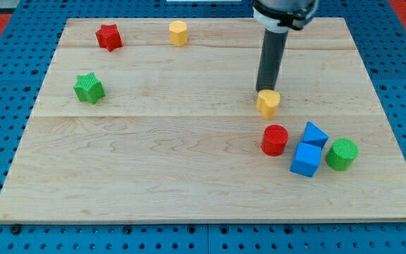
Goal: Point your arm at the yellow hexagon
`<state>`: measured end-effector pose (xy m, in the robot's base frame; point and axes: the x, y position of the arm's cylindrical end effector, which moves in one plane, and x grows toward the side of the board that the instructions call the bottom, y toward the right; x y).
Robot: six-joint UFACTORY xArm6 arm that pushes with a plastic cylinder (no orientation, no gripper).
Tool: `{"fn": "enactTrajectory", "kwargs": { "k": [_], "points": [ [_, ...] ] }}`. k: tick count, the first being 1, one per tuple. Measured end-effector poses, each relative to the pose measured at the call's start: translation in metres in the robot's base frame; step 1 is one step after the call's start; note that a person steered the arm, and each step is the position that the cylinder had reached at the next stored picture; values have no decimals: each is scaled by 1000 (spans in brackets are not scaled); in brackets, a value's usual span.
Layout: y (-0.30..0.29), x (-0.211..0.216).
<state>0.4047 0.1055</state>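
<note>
The yellow hexagon (178,33) stands near the view's top edge of the wooden board, left of centre. My tip (266,92) is far from it, down and to the view's right. The tip rests against the top side of a second yellow block (267,104), shaped like a heart. The dark rod rises straight up from there to the arm's head at the view's top.
A red star (108,37) lies left of the hexagon and a green star (89,87) lower left. At the lower right are a red cylinder (275,140), two blue blocks (314,134) (306,159) and a green cylinder (342,154). The board (154,169) sits on a blue pegboard.
</note>
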Motion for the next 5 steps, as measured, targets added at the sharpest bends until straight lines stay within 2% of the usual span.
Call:
{"fn": "enactTrajectory", "kwargs": {
  "k": [1,2,3,5],
  "points": [
    [0,36],
    [-5,30],
    [-15,-18],
    [-26,-155]
  ]
}}
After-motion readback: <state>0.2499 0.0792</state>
